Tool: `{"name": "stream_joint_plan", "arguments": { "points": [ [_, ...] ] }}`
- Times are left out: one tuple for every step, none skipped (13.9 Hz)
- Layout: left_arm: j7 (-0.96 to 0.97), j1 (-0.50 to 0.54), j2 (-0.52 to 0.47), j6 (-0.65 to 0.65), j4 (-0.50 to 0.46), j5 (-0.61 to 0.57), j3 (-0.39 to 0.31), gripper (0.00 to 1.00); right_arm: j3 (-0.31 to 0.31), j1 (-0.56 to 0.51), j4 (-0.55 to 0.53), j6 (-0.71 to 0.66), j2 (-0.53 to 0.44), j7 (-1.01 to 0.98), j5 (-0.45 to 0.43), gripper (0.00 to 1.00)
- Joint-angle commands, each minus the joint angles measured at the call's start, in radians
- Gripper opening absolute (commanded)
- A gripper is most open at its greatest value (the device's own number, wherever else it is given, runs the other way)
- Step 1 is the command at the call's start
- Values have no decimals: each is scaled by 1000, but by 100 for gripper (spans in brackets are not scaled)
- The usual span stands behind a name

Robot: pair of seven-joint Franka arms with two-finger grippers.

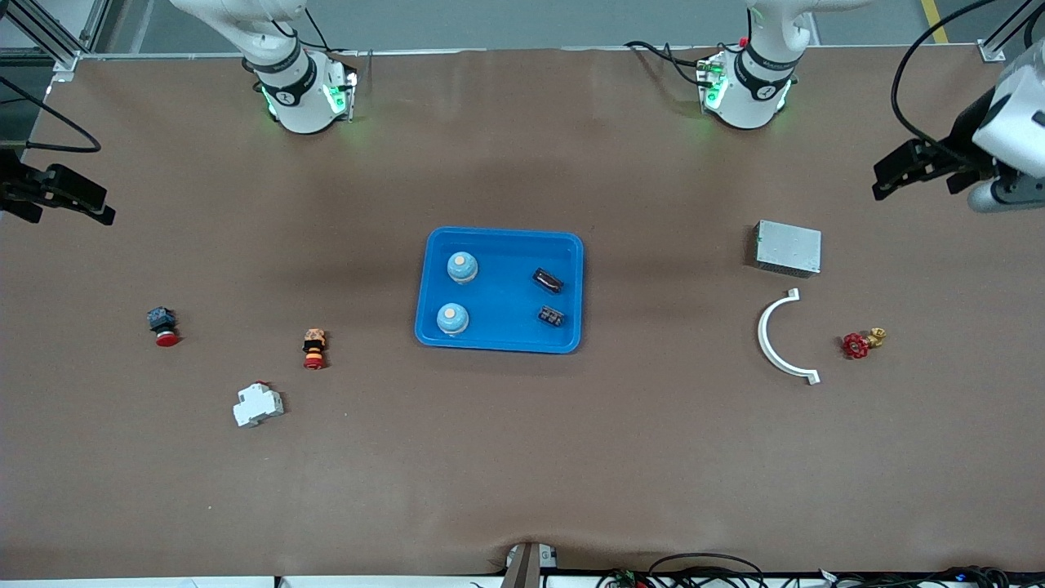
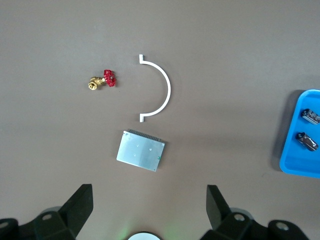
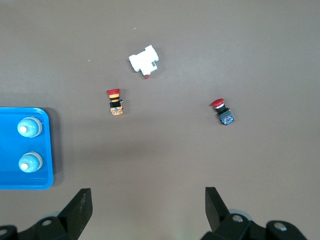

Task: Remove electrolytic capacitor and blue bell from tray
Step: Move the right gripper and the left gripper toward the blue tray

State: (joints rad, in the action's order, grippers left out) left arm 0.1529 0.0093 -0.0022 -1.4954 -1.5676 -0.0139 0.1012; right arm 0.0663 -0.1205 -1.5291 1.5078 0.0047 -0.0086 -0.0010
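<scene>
On the brown table (image 1: pixel 522 457) the blue tray (image 1: pixel 500 343) holds two bells (image 1: pixel 462 267) and two capacitors (image 1: pixel 548 280). Our left gripper (image 2: pixel 150 202) and right gripper (image 3: pixel 148 202) wait high, both released and empty. We should descend squarely onto one bell's dome.

Two bells (image 1: pixel 462 267) and two capacitors (image 1: pixel 548 280) in tray (image 1: pixel 500 343)

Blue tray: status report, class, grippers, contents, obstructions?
Left gripper and right gripper open, waiting high at table ends. Tray holds two blue bells, two capacitors. Nothing blocking.
</scene>
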Motion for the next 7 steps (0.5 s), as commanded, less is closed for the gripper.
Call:
{"name": "stream_joint_plan", "arguments": {
  "points": [
    [-10, -20, 128, -9, 81, -17, 8, 100, 4, -4, -5, 2, -6, -7, 15, 100],
    [-3, -41, 143, -50, 80, -14, 12, 100, 7, -1, -5, 3, 7, -8, 15, 100],
    [0, -54, 165, -95, 74, -9, 12, 100, 10, 1, -5, 3, 24, -8, 15, 100],
    [11, -72, 188, -117, 74, -8, 17, 100, 10, 8, -5, 3, 44, -10, 15, 100],
    [22, -92, 206, -132, 74, -8, 18, 100, 9, 8, -5, 17, 69, -10, 15, 100],
    [57, -110, 227, -159, 74, -8, 20, 100, 10, 10, -5, 47, 101, -10, 15, 100],
    [112, -130, 246, -181, 74, -8, 20, 100, 10, 15, -8, 89, 128, -10, 15, 100]
  ]
}}
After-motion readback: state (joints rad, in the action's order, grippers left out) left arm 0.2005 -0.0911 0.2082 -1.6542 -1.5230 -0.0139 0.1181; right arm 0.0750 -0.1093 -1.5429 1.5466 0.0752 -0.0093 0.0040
